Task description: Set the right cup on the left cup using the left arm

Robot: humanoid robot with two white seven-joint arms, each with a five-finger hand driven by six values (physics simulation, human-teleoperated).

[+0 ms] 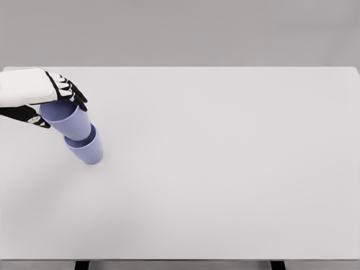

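Lavender-blue plastic, plain on every side I can see: neither cup carries a brand, label or any writing. My left hand (42, 98) comes in from the left edge, white on the back with black at the joints, and its fingers (70, 90) are closed around the rim of the upper cup (68, 119), the thumb side showing below the rim near the picture's edge. That upper cup sits with its base inside the mouth of the lower cup (87, 149), so the two are nested, the pair leaning so that the top tilts toward the far left. The lower cup stands on the worktop (225, 169) near its left side, and only its rim and lower wall show, since the upper cup fills its opening. Both cups look smooth, tapered, and of the same colour and shape. A soft shadow falls on the surface beside the lower cup. The worktop itself is a pale grey-white slab stretching wide to the right, with a grey wall (197, 28) behind it and two dark leg tops at the bottom edge. My hand hides the far part of the upper cup's rim
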